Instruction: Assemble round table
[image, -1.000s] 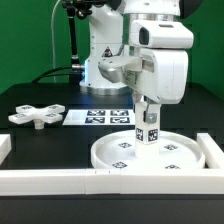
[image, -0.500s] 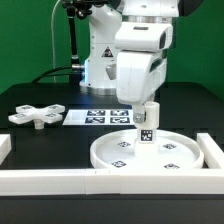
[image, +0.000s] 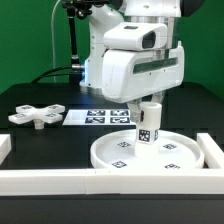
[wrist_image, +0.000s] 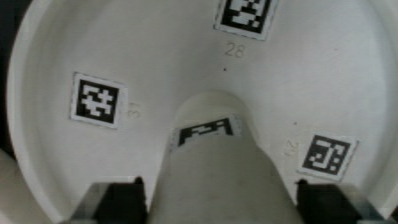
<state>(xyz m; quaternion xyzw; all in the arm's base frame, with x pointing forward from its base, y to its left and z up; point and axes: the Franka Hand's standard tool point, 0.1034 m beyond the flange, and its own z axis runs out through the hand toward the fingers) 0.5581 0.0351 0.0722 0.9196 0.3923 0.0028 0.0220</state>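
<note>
The white round disc lies flat at the front right, with tags on its face. The short cylindrical post stands upright on the disc's centre. My gripper comes straight down onto the post's top and is shut on it. In the wrist view the post runs between my two black fingers, which sit against its sides, with the disc below. The gripper's midpoint lies on the post. The four-armed cross piece lies apart at the exterior view's left.
The marker board lies behind the disc. A long white rail runs along the front, and another rail stands at the exterior view's right of the disc. The arm's base is at the back.
My wrist has turned about its vertical axis above the post, so the hand's broad side now faces the camera. The post and disc stay in the same place.
</note>
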